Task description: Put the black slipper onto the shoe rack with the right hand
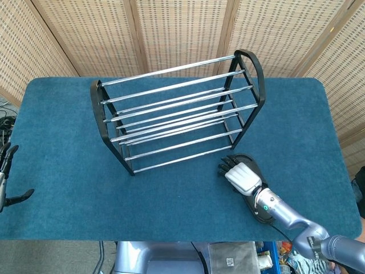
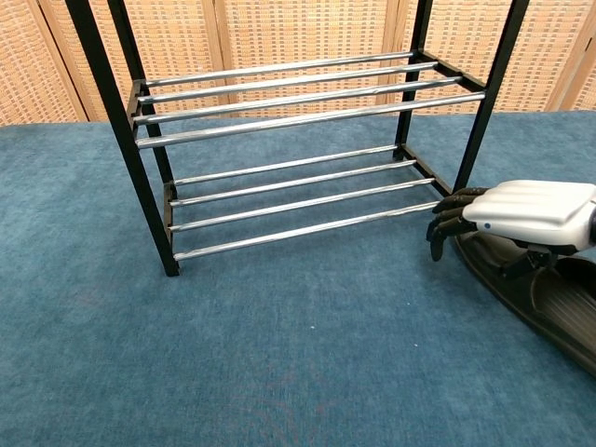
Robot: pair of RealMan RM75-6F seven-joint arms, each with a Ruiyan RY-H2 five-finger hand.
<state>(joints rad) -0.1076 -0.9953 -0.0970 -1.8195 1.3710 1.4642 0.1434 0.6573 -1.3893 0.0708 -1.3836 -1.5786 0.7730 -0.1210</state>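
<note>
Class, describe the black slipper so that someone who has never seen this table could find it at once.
Start at the metal shoe rack standing on the blue table. Just in front of its right end a black slipper lies flat on the cloth, under the right robot hand. It is the only footwear there; the rack is bare.

The black-framed shoe rack with chrome metal bars [image 1: 177,111] stands mid-table on the blue carpeted table [image 1: 63,171]. The black rubber slipper [image 1: 258,200] lies on the table just before the rack's right end. The right hand [image 1: 239,174] sits over the slipper's toe end. Woven rattan screens [image 1: 171,28] stand behind the table.
</note>
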